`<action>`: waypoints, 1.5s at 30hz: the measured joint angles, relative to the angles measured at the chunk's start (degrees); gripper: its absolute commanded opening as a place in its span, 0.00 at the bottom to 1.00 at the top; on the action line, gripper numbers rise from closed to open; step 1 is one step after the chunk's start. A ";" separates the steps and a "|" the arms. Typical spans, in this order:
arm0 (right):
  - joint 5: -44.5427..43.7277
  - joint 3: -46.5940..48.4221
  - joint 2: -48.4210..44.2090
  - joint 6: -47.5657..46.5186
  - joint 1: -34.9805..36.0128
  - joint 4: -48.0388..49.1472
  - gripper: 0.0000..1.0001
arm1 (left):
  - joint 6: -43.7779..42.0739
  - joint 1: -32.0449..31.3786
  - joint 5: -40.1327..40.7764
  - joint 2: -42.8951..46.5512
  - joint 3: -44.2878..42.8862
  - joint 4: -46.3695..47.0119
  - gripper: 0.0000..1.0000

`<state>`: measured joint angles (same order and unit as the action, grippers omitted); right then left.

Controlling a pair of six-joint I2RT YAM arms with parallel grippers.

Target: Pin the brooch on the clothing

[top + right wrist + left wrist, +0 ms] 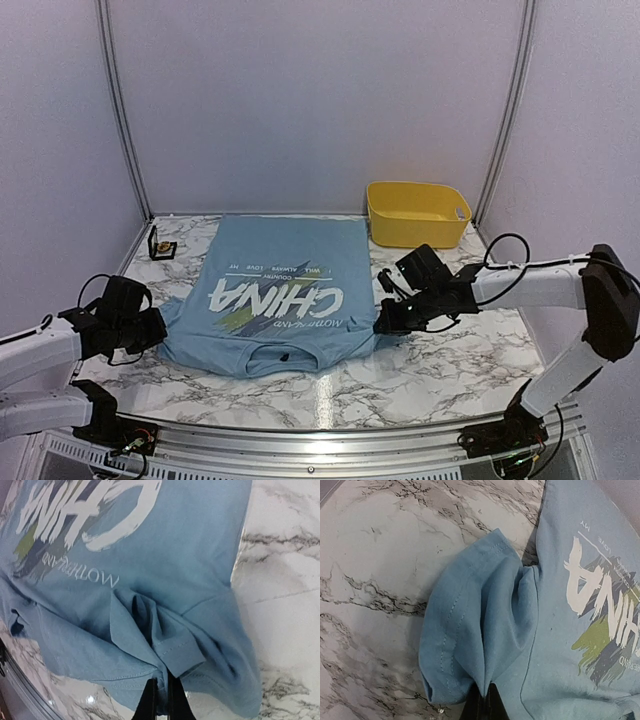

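Clothing (270,290) sleeve folds clear in wrist views; yellow bin (415,236) only overhead.

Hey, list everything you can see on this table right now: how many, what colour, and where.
T-shirt: one, light blue with white CHINA print, flat mid-table, collar toward the arms.
bin: one, yellow, back right.
small item: one, black and gold, back left; maybe the brooch, too small to tell.
table: one, white-grey marble pattern.
left gripper: one, black, shut on the sleeve on its side.
right gripper: one, black, shut on the other sleeve.
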<state>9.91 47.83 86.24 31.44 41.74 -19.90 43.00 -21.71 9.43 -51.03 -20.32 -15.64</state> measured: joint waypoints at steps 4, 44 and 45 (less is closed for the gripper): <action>2.84 6.16 6.23 -2.49 -5.57 3.56 0.00 | -2.78 0.00 1.68 -4.59 -4.28 1.03 0.00; 3.23 -14.67 -14.64 6.91 4.35 -4.48 0.20 | -2.43 -2.62 -14.45 -1.53 -7.87 -14.62 0.28; 3.37 -14.67 -14.86 7.74 4.85 -5.68 0.26 | -0.66 -3.28 -13.84 -0.24 -7.50 -15.13 0.36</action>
<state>13.28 33.17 71.37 39.18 46.59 -25.58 42.35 -24.99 -4.40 -51.27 -27.81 -30.76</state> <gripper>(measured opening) 0.079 0.192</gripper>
